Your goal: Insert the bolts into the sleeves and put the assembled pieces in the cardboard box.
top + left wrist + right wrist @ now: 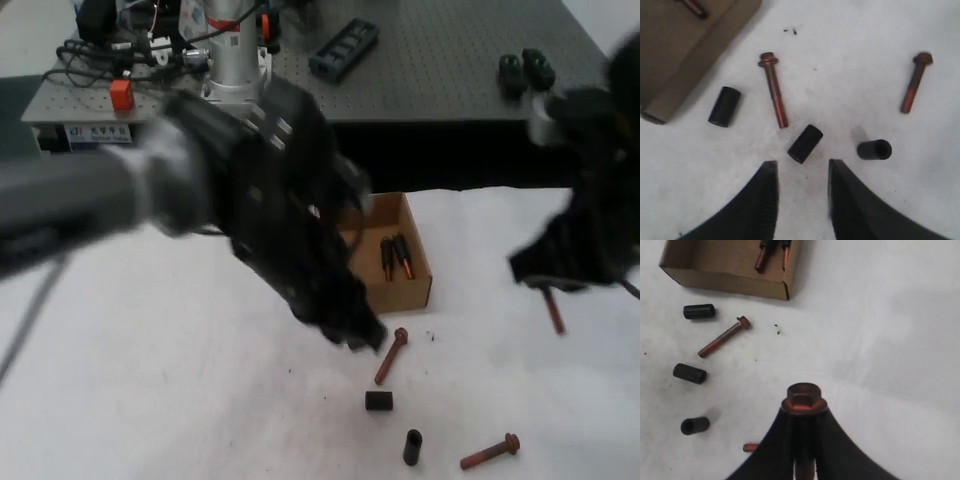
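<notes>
My left gripper [801,167] hangs open just above the white table, and a black sleeve [805,143] lies right in front of its fingertips. Two more sleeves [724,106] [874,149] and two copper bolts [774,90] [916,82] lie around it. My right gripper [804,412] is shut on a copper bolt [804,397], head outward, held above the table to the right of the cardboard box [415,275]. In the high view this bolt [549,309] hangs below the right gripper. Two assembled pieces [396,256] lie inside the box.
Loose parts lie in front of the box: a bolt [390,355], a sleeve [378,402], another sleeve [412,447] and a bolt [490,452]. A dark perforated bench [440,70] with cables and tool holders stands behind the white surface.
</notes>
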Available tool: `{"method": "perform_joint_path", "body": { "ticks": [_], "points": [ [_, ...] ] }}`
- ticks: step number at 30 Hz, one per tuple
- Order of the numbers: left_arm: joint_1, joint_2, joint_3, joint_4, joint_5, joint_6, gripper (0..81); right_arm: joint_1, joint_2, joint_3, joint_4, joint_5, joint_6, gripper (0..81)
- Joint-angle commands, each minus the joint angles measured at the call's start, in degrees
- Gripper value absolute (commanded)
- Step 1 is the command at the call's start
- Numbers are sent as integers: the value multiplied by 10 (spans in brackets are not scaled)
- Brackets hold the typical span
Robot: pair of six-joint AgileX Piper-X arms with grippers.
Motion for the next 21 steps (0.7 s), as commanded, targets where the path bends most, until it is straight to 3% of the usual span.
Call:
{"method": "perform_joint_path", "body": {
  "ticks": [1,5,21],
  "points": [
    [-1,-5,-6,3,5,11,252,-27,-30,32,-2,-31,4,34],
    [-20,29,-34,5,-40,134,252,-45,-45,65,-2,-53,4,34],
    [-30,114,-74,46,-40,191,252,-48,-45,78,-9,-62,15,34]
  ]
}}
